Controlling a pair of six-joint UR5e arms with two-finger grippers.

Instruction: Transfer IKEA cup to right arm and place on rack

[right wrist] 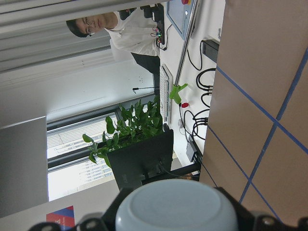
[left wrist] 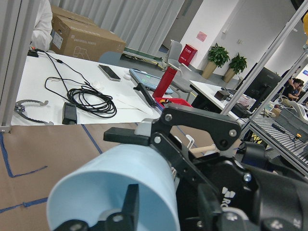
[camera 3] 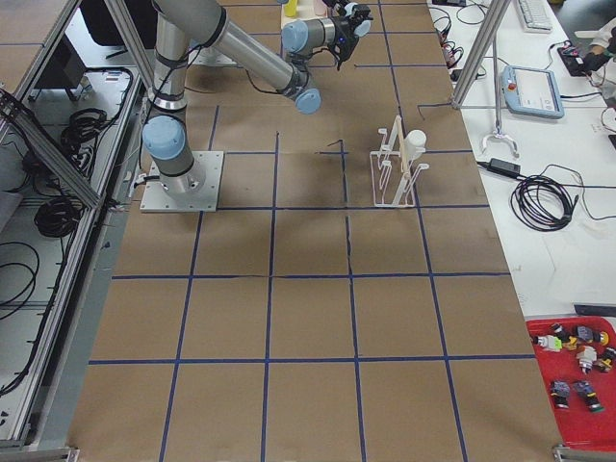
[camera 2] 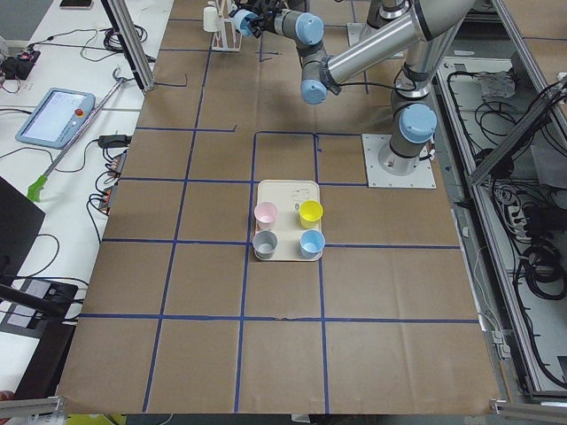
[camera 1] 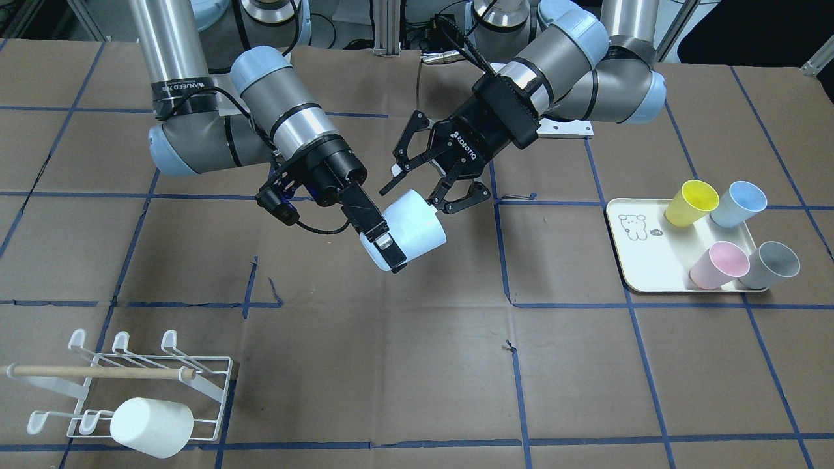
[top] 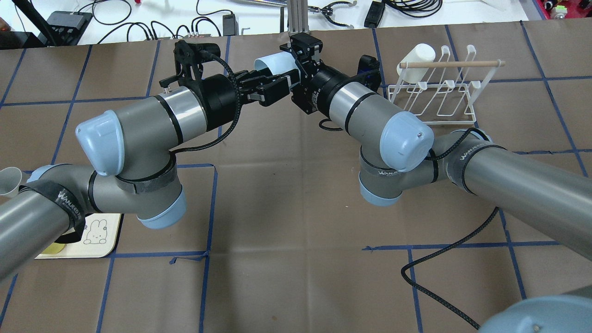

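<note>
A pale blue cup (camera 1: pixel 417 228) hangs in mid-air over the table's middle, lying on its side between both grippers. My right gripper (camera 1: pixel 386 251) is shut across its narrow end, one finger (camera 1: pixel 381 238) lying on the near side and the other hidden behind it. My left gripper (camera 1: pixel 417 197) is open, its fingers spread either side of the cup's wide rim. The cup also shows in the overhead view (top: pixel 273 62) and fills the lower left of the left wrist view (left wrist: pixel 115 187). The white wire rack (camera 1: pixel 195 365) with its wooden dowel stands near the table's far edge on my right.
A white cup (camera 1: pixel 153 423) sits on one rack prong. A cream tray (camera 1: pixel 645 260) on my left side holds yellow (camera 1: pixel 690 203), blue (camera 1: pixel 739 203), pink (camera 1: pixel 720 264) and grey (camera 1: pixel 770 264) cups. Brown paper with blue tape lines covers the table.
</note>
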